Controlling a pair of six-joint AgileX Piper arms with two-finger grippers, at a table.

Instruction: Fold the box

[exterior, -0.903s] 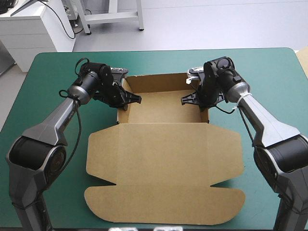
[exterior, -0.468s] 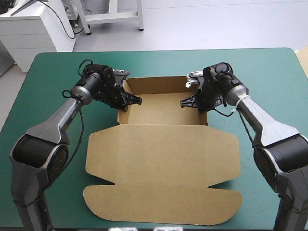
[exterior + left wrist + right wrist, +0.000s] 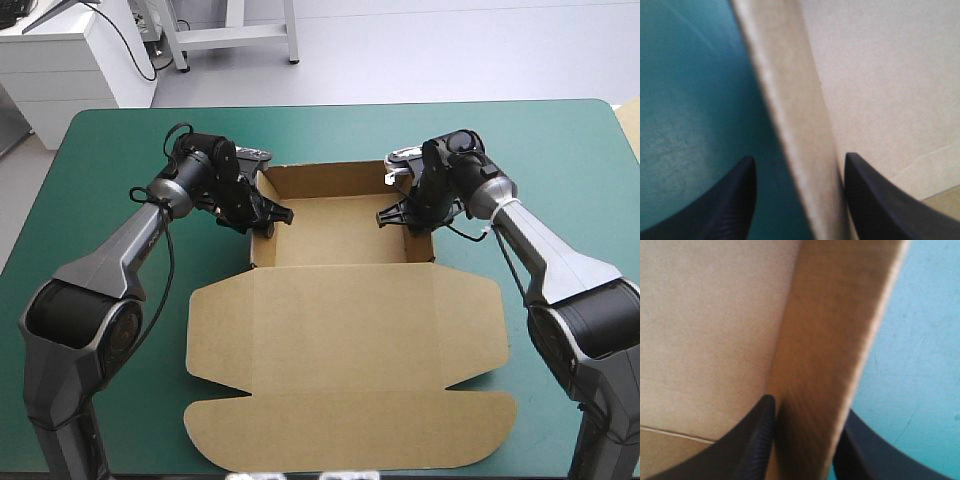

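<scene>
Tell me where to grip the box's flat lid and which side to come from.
Probably the lid's near flap, at its free edge, coming in low from the table's near side. The lid lies flat on the teal-green cover, so only an edge offers a pinch; its far edge is hinged to the tray.

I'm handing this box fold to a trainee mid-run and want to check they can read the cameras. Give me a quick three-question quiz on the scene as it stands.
1. True or false: the box's lid lies flat on the teal-green cover, nearer the robot than the raised walls.
2. What stands between the right gripper's fingers? A) the box's right side wall; B) the lid; C) nothing.
3. Fill in: the left gripper straddles the left side wall; the finger standing clear of it is the one ____ the box.
Key: 1 true; 2 A; 3 outside.
</scene>
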